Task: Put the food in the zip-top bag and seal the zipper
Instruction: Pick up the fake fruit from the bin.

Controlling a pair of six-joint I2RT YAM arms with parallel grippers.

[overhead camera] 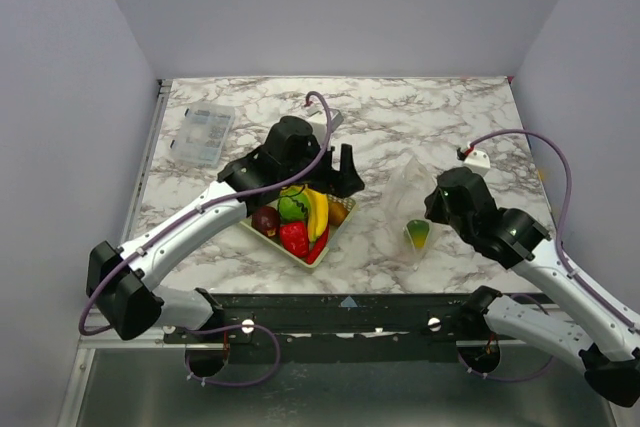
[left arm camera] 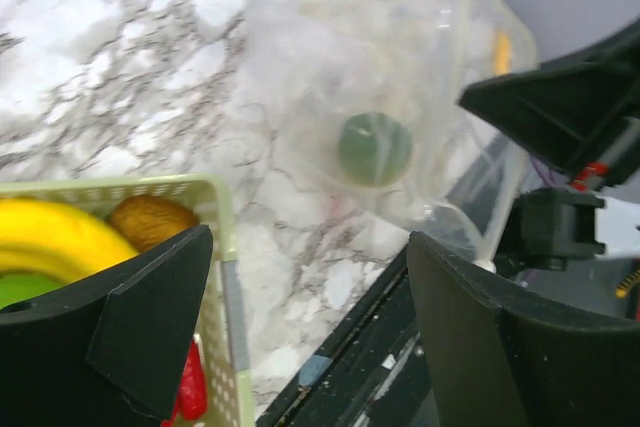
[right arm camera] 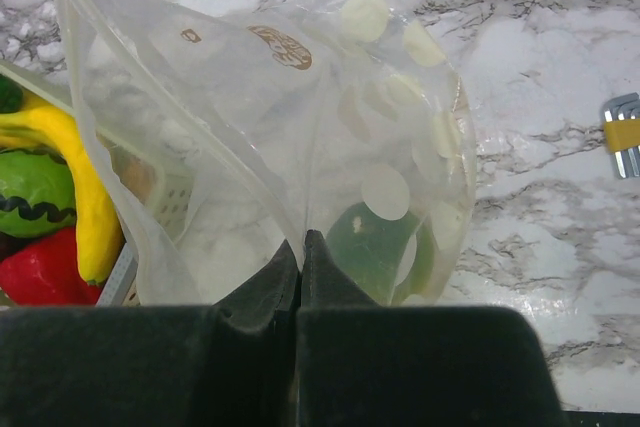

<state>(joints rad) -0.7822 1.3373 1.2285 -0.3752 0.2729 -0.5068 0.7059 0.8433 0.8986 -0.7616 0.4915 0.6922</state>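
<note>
The pale mesh basket holds the food: a yellow banana, a green fruit, a red pepper and a dark red fruit. My left gripper hangs open over the basket's right edge, nothing between its fingers. To its right stands the zip-top bag, crinkly and clear, with a green fruit inside. My right gripper is shut on the bag's near edge. The zipper runs down the bag's left side, facing the basket.
A clear compartment box lies at the back left. A small white piece sits at the right, and a yellow-taped set of hex keys lies on the marble beyond the bag. The table's black front rail runs below the left gripper.
</note>
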